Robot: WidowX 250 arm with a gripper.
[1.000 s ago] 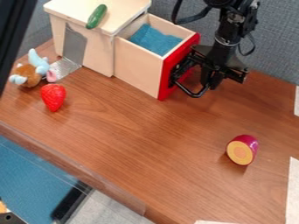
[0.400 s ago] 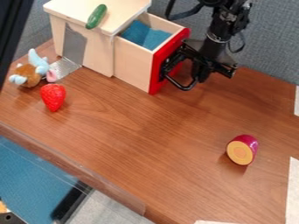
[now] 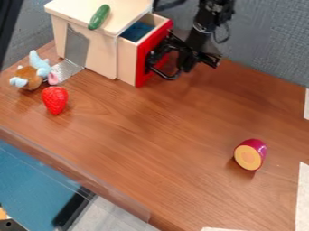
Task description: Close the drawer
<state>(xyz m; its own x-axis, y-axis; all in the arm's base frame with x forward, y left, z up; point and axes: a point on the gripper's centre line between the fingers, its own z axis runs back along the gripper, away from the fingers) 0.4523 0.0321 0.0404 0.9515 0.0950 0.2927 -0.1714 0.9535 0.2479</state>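
The black gripper [image 3: 161, 66] is against the red front of the drawer, at the upper middle of the view, with the arm rising behind it to the top edge. The wooden drawer [image 3: 127, 59] stands partly out of the right side of the light wooden cabinet [image 3: 100, 54]. A strip of blue lining shows in the drawer's opening. The gripper hides part of the red front, and how its fingers stand is unclear.
On the cabinet top lies a green cucumber [image 3: 99, 17]. Left on the brown table [image 3: 145, 149] are a strawberry [image 3: 55, 100] and a plush toy [image 3: 30, 74]. A cut purple vegetable [image 3: 250, 154] lies at the right. A grey wall stands behind.
The gripper has moved left and slightly up in the view, and the drawer has slid further into the cabinet with it. Less blue lining shows. The other objects have stayed put.
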